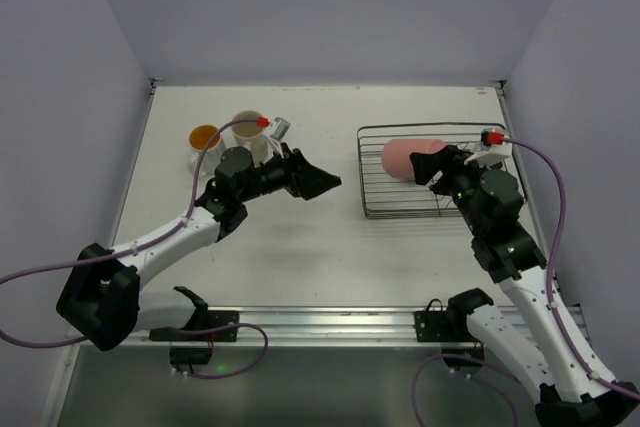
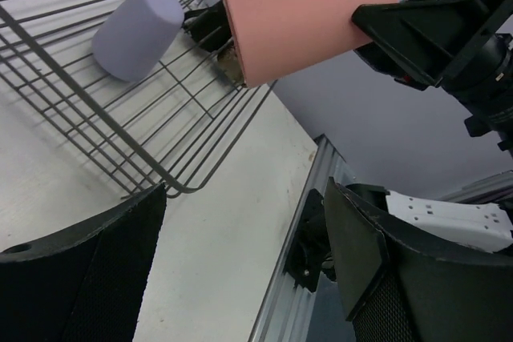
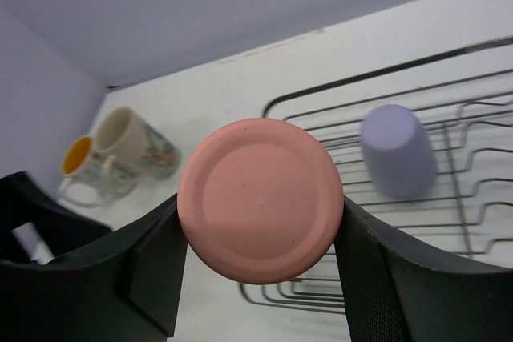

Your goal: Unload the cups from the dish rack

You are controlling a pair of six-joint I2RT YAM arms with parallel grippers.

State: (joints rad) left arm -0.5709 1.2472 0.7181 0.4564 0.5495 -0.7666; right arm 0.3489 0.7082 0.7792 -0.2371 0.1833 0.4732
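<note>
the salmon-red cup [image 1: 403, 156] hung on its side above the dish rack [image 1: 370, 209], clenched in the right claw [image 1: 425, 165]. the left claw [image 1: 318, 183] gaped, empty. a lifting-out step, i'd say. next it wanted carrying clear to the counter [image 1: 300, 257]. the lavender cup [image 3: 398, 150] lay inside the rack.

Plain pale lavender walls [image 1: 330, 7] enclosed a white tabletop [image 1: 300, 247] on three sides; an aluminium rail [image 1: 320, 322] edged its near side.
</note>
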